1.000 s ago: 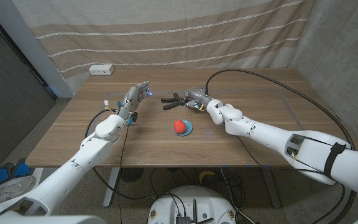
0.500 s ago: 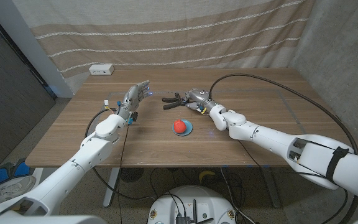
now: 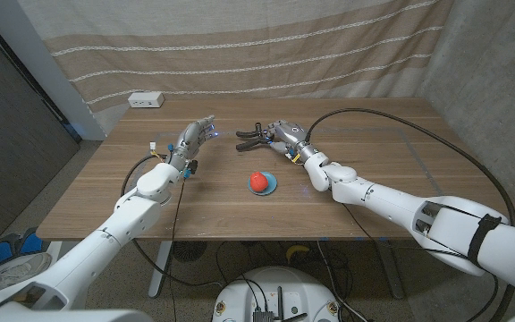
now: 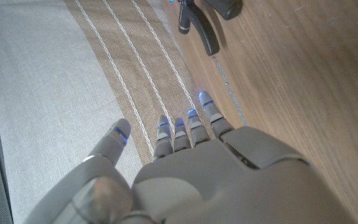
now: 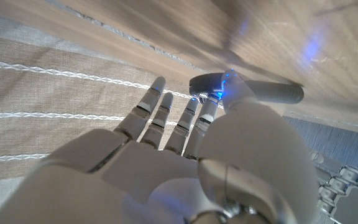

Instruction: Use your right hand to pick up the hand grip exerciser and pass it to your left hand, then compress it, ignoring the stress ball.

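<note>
One hand grip exerciser (image 3: 250, 138) sits at the far middle of the wooden table (image 3: 374, 192), its black handles sticking out toward the robot's left from the right hand (image 3: 284, 139), which grasps it; the right wrist view shows a grey handle (image 5: 272, 93) pinned under the thumb. The left hand (image 3: 195, 139) is raised with fingers spread apart, holding nothing, well apart from the exerciser. One red stress ball (image 3: 259, 180) rests on one blue disc (image 3: 266, 187) nearer the robot, between the two arms. One white power strip (image 3: 146, 100) lies at the far left corner.
</note>
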Robot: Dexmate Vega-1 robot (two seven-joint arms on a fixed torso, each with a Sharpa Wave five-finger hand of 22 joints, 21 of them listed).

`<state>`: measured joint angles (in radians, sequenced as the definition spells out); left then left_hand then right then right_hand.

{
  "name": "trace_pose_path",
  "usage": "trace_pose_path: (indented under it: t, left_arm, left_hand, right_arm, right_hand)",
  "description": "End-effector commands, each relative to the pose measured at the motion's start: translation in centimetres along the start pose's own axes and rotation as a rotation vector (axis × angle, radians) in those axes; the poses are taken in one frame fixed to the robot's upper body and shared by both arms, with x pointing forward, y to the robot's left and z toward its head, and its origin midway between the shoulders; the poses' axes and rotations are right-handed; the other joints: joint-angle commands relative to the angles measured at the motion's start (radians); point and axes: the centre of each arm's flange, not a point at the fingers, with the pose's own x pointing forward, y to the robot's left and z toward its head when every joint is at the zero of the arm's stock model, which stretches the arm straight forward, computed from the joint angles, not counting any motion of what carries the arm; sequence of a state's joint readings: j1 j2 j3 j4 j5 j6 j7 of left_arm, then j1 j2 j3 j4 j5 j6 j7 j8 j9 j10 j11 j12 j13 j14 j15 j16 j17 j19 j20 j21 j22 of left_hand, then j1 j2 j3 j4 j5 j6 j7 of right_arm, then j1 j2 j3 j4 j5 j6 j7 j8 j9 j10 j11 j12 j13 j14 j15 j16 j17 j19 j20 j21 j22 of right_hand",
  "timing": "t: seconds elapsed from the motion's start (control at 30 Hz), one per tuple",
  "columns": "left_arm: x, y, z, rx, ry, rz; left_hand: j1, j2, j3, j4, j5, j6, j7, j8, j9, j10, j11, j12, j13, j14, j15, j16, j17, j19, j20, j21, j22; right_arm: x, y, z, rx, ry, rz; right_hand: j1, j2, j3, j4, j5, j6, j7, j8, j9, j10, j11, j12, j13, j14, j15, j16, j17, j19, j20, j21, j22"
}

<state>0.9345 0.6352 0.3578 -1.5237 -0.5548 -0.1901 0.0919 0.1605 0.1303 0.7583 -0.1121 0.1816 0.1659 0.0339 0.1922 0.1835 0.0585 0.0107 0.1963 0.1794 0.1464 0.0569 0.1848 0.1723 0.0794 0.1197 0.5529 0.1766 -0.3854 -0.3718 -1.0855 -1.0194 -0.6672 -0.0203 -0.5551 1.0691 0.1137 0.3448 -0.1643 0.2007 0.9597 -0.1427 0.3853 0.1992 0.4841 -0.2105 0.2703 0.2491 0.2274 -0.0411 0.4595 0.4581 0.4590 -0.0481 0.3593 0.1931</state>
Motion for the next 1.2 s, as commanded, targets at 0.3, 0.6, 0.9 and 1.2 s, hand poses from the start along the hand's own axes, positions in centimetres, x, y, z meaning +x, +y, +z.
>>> trace_pose_path:
  t: [0.3,0.6,0.9,1.2]
  left_arm:
    - [0.6,0.6,1.7,0.231,0.078,0.061]
    - [1.0,0.8,3.0,0.370,0.094,0.085]
    - [1.4,0.5,3.7,0.475,0.096,0.091]
    - [1.8,0.0,5.0,0.635,0.109,0.088]
  left_hand:
    - [0.072,-0.004,0.019,-0.070,0.000,-0.041,-0.006,-0.005,0.002,-0.022,-0.013,-0.008,0.004,-0.011,-0.015,-0.004,-0.001,0.017,-0.002,-0.017,0.003]
    - [0.108,-0.009,0.026,-0.082,0.001,-0.071,-0.008,-0.007,0.002,-0.036,-0.017,-0.009,0.005,-0.026,-0.019,-0.007,0.000,0.017,-0.004,-0.024,0.003]
    - [0.131,-0.024,0.024,-0.085,-0.001,-0.096,-0.013,-0.008,0.002,-0.048,-0.020,-0.010,0.005,-0.032,-0.021,-0.006,0.000,0.017,-0.009,-0.030,0.003]
    - [0.160,-0.065,0.013,-0.086,-0.007,-0.126,-0.021,-0.005,0.003,-0.074,-0.025,-0.013,0.006,-0.047,-0.032,-0.006,0.001,0.011,-0.019,-0.044,0.003]
  right_arm:
    - [0.7,-2.3,0.5,-0.018,-0.018,-0.081]
    - [0.8,-2.9,0.7,-0.045,-0.037,-0.081]
    - [1.0,-3.3,1.2,-0.051,-0.048,-0.063]
    - [1.4,-4.2,1.8,-0.073,-0.050,-0.016]
  right_hand:
    - [0.017,0.005,-0.008,0.007,0.009,0.092,0.014,0.038,0.056,0.006,0.002,0.002,0.004,0.012,-0.181,-0.004,-0.002,0.006,-0.072,0.010,0.003]
    - [0.016,0.005,-0.009,0.010,0.014,0.090,0.015,0.044,0.066,0.002,0.002,-0.001,0.004,0.014,-0.181,-0.015,-0.008,0.002,-0.073,0.011,0.004]
    - [0.015,0.005,-0.013,0.011,0.017,0.092,0.013,0.051,0.074,0.001,0.001,-0.003,0.004,0.013,-0.181,-0.021,-0.010,0.001,-0.073,0.012,0.004]
    - [0.012,0.005,-0.017,0.014,0.020,0.089,0.013,0.056,0.081,0.000,0.001,-0.005,0.004,0.012,-0.179,-0.027,-0.012,-0.004,-0.072,0.012,0.004]
